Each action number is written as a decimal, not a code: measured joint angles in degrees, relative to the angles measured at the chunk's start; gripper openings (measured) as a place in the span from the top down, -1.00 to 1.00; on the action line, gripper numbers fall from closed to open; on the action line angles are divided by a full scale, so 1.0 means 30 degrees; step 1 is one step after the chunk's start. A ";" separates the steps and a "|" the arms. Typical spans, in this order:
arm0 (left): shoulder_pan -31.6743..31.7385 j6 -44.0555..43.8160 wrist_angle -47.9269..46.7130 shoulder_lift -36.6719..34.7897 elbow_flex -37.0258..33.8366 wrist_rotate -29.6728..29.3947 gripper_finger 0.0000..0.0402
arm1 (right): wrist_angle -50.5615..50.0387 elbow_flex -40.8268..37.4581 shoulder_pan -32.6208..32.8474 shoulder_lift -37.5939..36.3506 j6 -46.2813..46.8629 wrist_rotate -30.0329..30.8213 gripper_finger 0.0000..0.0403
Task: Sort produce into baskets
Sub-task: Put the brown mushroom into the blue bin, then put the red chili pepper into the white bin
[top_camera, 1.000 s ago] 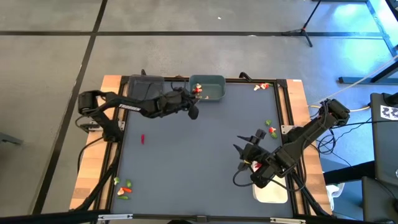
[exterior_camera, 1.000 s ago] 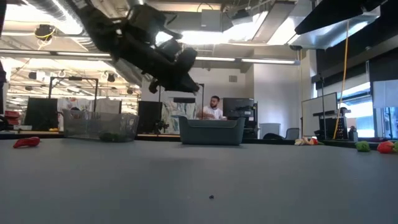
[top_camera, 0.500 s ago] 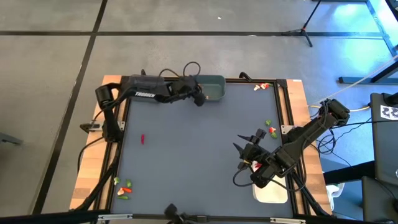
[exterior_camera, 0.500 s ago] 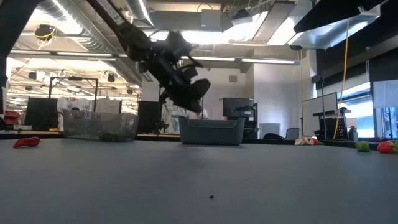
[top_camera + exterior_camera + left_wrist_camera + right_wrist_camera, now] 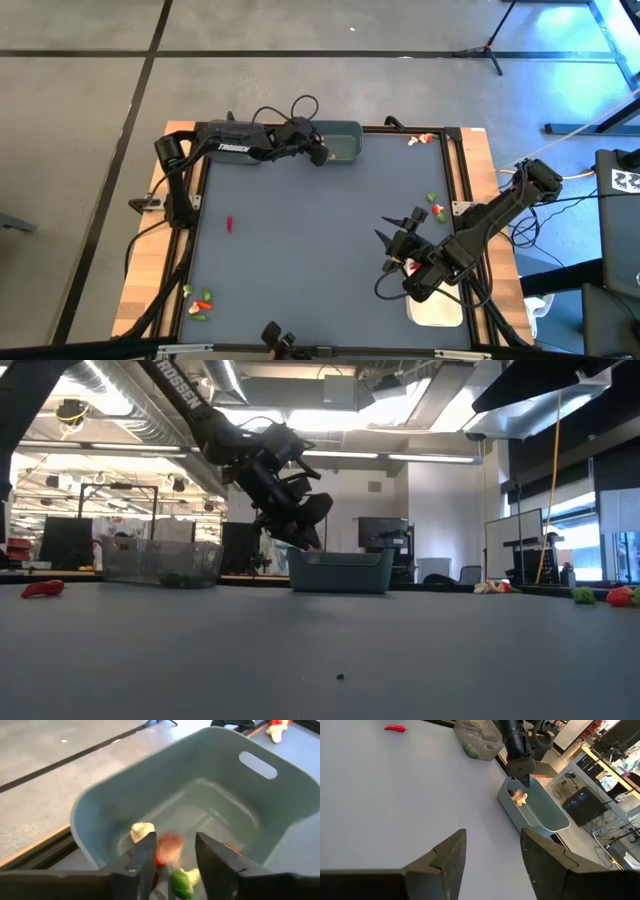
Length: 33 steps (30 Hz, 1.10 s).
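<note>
My left gripper (image 5: pixel 318 155) is open over the near left corner of the grey-teal bin (image 5: pixel 340 142) at the table's far edge, fingers pointing down into it. In the left wrist view a blurred red and green piece (image 5: pixel 171 851) shows between the fingers, with a pale piece (image 5: pixel 141 831) on the bin floor. The dark grey bin (image 5: pixel 477 740), with green pieces inside, stands left of the teal bin. My right gripper (image 5: pixel 395 240) is open and empty at the table's right. A red chili (image 5: pixel 229 224) lies on the mat at the left. My left gripper's fingers (image 5: pixel 147 857) stand on either side of the blurred red and green piece, with a gap showing on one side. I cannot tell whether they touch it.
Loose pieces lie at the near left corner (image 5: pixel 200 300), at the far right (image 5: pixel 420 140) and at the right edge (image 5: pixel 435 210). The white tray (image 5: pixel 435 312) sits at the near right, partly under the right arm. The mat's middle (image 5: pixel 310 250) holds nothing.
My left gripper has gone from above the mat toward the table's far edge and now hangs over the grey-teal bin, having come down toward it in the last half second. The right arm has kept still.
</note>
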 joint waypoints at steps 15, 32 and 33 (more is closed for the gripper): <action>-0.1651 0.1283 -0.6842 -0.6020 0.0013 0.0209 0.10 | 0.0151 0.0000 0.0000 -0.0003 -0.0132 -0.0160 0.06; -0.6077 -0.8604 -2.4421 -1.1638 -0.0125 0.0194 0.22 | 0.0583 0.0000 0.0000 -0.0007 0.0007 -0.1173 0.06; -0.6389 -0.9320 -2.4833 -1.1616 -0.0286 0.0194 0.24 | 0.0583 0.0000 0.0000 0.0000 0.0007 -0.1173 0.06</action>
